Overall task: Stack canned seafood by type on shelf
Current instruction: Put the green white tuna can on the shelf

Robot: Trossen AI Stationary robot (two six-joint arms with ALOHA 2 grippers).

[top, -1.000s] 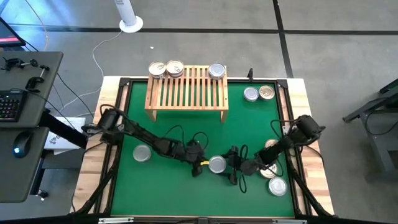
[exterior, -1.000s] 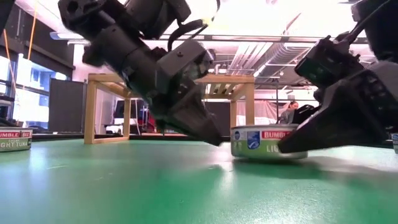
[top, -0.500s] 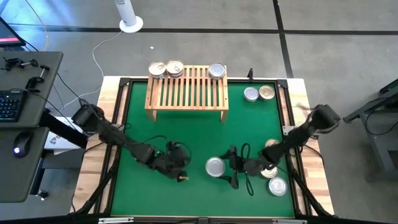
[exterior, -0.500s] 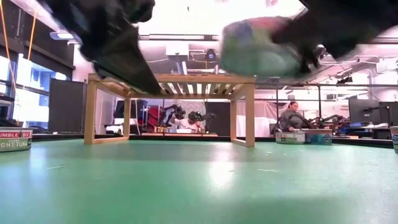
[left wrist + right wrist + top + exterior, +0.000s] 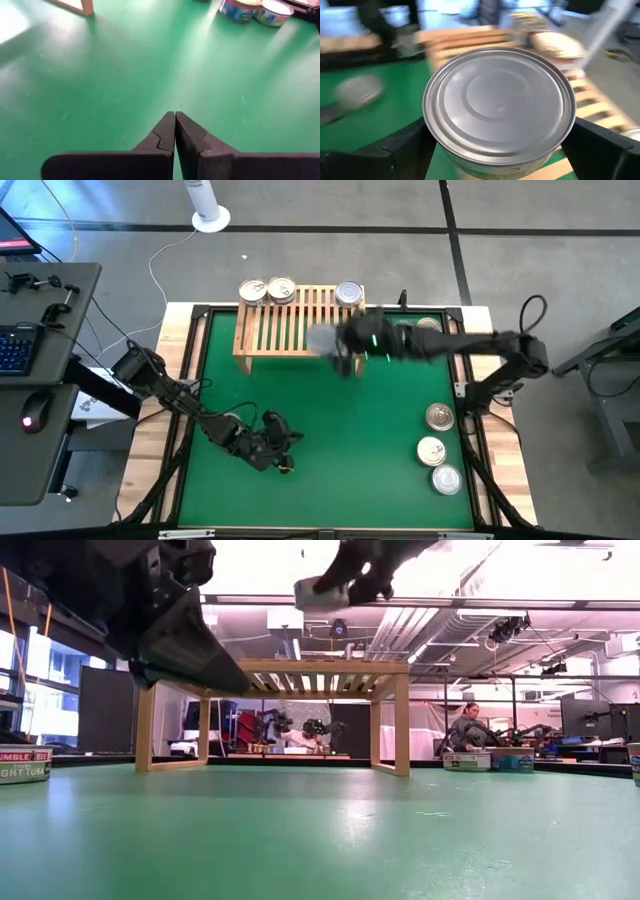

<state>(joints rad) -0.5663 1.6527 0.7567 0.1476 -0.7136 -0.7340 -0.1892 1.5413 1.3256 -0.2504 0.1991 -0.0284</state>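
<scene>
Overhead, the right claw (image 5: 335, 340) sits at upper centre of the frame, over the right part of the shelf (image 5: 300, 330), its fingers spread wide around a tin (image 5: 322, 338) it holds above the slats. Three more tins rest on the shelf's far edge: two at its left corner (image 5: 268, 290) and one near its right (image 5: 348, 293). Two tins (image 5: 415, 329) lie on the green mat (image 5: 330, 430) to the right of the shelf, partly under the arm, and three (image 5: 436, 448) stand in a column at lower right, just inside the mat's right edge. The left claw (image 5: 282, 463) is at lower left, low over bare mat, well apart from every tin.

From bench level, the held tin (image 5: 318, 592) hangs at top centre, above the shelf top (image 5: 275, 675), with the right claw's dark fingers (image 5: 375, 560) gripping it from the right. The left claw fills the upper left. A labelled tin (image 5: 22, 763) stands at the far left edge.

Past the left wrist, the left claw (image 5: 175, 116) is pressed shut on nothing, over bare mat; two tins (image 5: 255, 10) lie at the frame's top right.

Past the right wrist, the silver tin (image 5: 499, 110) fills the centre between the claw's fingers (image 5: 400, 150), shelf slats (image 5: 560, 100) behind it.
</scene>
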